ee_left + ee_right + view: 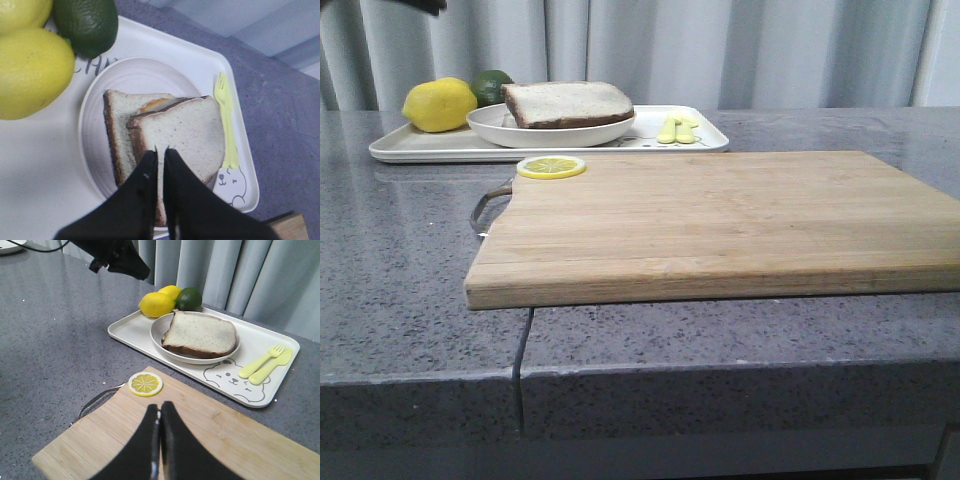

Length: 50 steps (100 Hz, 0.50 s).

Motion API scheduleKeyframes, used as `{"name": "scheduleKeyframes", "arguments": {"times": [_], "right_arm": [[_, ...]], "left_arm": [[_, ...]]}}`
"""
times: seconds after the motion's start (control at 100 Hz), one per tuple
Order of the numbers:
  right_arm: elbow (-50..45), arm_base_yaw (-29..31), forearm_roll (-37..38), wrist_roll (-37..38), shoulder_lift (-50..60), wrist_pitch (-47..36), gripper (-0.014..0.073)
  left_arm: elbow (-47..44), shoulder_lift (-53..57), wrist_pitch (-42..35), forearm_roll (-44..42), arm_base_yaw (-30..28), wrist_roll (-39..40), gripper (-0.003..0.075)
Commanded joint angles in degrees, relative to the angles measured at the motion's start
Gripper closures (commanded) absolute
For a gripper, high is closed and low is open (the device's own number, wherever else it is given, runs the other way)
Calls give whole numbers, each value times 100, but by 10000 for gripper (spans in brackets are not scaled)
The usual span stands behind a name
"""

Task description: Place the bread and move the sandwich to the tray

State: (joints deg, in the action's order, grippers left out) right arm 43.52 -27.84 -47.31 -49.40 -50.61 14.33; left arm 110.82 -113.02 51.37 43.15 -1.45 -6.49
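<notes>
The sandwich (568, 103) lies on its round white plate (490, 125), which stands on the white tray (420, 150) at the back left. In the left wrist view the top bread slice (185, 125) sits askew on the lower slice, with a bit of egg (152, 104) showing between them. My left gripper (161, 150) hovers to the left of the sandwich, its jaws nearly together and holding nothing. My right gripper (160, 405) is shut and empty above the wooden cutting board (240, 440). It is out of the front view.
Two lemons (30, 70) and a dark green fruit (87, 25) lie on the tray beside the plate (135, 75). A yellow fork and knife (262, 362) lie at its other end. A lemon slice (551, 167) sits on the cutting board's (720, 220) back left corner.
</notes>
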Motion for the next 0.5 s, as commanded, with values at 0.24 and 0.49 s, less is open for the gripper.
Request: {"name": "scheduleKeyframes", "arguments": {"times": [0.24, 0.49], "right_arm": [[-229, 44, -91, -43, 417, -388, 655], [-659, 56, -91, -43, 977, -522, 655]], "left_arm": [[65, 1619, -115, -237, -7, -298, 740], [-586, 2701, -184, -237, -7, -917, 740]]}}
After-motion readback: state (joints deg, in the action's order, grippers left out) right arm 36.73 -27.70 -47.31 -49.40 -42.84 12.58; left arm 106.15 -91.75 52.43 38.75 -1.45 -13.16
